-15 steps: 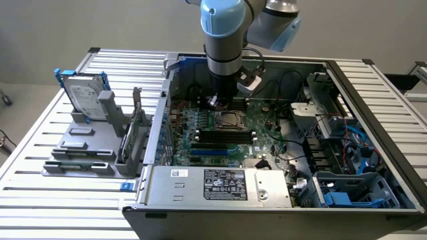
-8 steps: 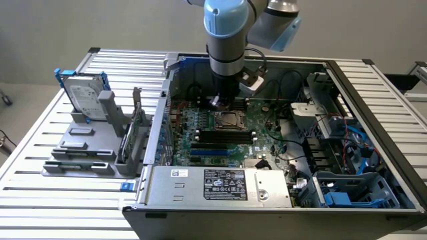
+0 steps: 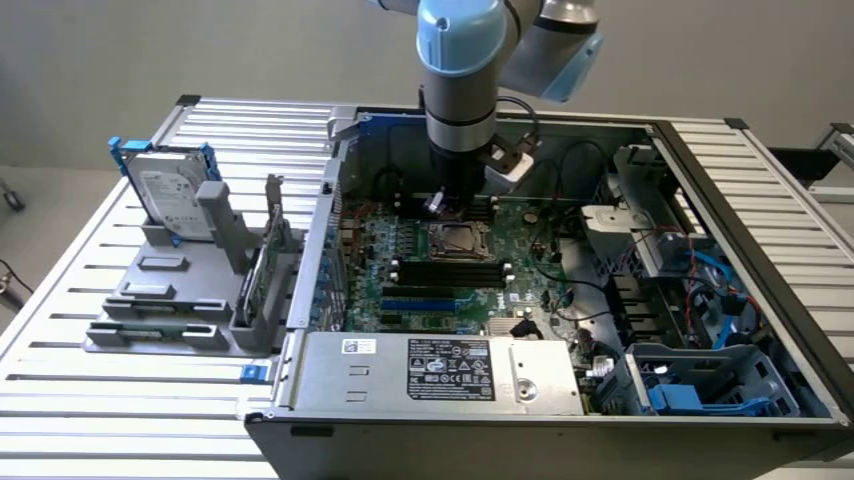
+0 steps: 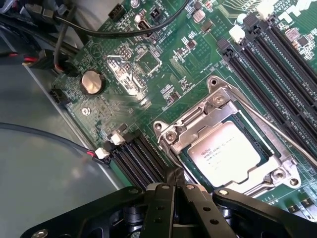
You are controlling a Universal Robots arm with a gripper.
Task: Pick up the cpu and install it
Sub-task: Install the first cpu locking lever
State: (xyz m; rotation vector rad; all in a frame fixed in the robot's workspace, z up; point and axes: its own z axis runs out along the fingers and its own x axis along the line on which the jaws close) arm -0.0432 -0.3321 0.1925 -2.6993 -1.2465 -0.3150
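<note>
Ext. view: the arm (image 3: pixel 461 90) hangs straight down into the open computer case (image 3: pixel 694 150). The gripper (image 3: pixel 449 205) is low over the green board (image 3: pixel 441 290), just beside the far edge of the socket (image 3: pixel 461 240).

Wrist view: the fingertips (image 4: pixel 171 182) are pressed tight together, no gap, and nothing shows btw them. The cpu (image 4: pixel 225 153) is not held. It lies flat in the socket w/ the metal frame (image 4: pixel 218 101) around it, so it looks put in already. It sits just past the fingertips and a bit to one side, very near. Its edges run slanted to the fingers, not square to them. The tips are nearest the frame's corner, not over the silver top.
</note>
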